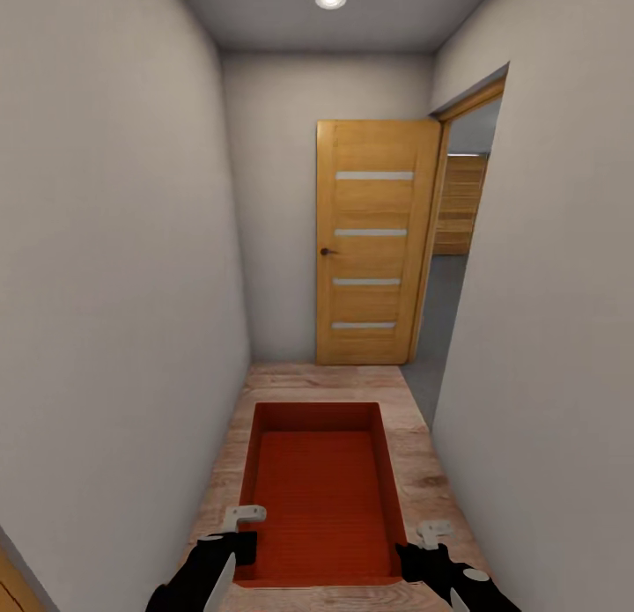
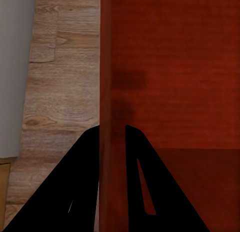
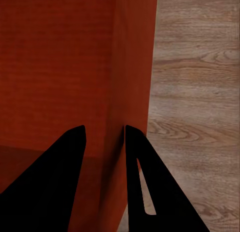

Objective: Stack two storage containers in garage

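Note:
One orange-red storage container, open-topped and empty, hangs level in front of me over a light wood plank floor. My left gripper is shut on its left wall near the near corner. In the left wrist view the black fingers straddle that thin wall. My right gripper is shut on the right wall in the same way, and its fingers clamp the wall in the right wrist view. The second container is out of view.
I am in a narrow corridor between pale walls, left and right. At its far end a wood door with pale stripes stands open. Beside it a doorway on the right shows grey floor and a wood-panelled surface.

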{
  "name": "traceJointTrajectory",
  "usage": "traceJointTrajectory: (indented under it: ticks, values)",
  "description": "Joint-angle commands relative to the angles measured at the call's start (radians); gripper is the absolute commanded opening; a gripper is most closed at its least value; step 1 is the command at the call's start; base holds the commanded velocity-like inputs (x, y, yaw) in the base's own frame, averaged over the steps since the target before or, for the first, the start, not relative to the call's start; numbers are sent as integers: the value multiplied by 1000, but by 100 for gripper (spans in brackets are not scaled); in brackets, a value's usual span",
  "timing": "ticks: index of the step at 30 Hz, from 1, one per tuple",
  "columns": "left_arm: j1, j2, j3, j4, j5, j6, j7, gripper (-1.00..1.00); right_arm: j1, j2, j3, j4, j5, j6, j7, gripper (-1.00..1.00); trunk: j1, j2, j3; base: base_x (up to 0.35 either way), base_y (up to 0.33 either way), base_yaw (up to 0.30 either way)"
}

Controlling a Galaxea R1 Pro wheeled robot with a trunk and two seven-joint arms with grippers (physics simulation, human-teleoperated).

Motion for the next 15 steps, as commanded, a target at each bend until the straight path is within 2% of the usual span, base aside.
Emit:
traceJointTrajectory:
  ticks: [1, 15]
  values:
    - [-2, -2, 42, -6, -17, 2, 2, -100, 0, -1, 6, 1, -13, -1, 2, -100, 1, -2, -2, 327, 0, 0]
    - [-2, -2, 43, -6, -17, 2, 2, -100, 0, -1, 7, 1, -13, -1, 2, -100, 1, -2, -2, 327, 0, 0]
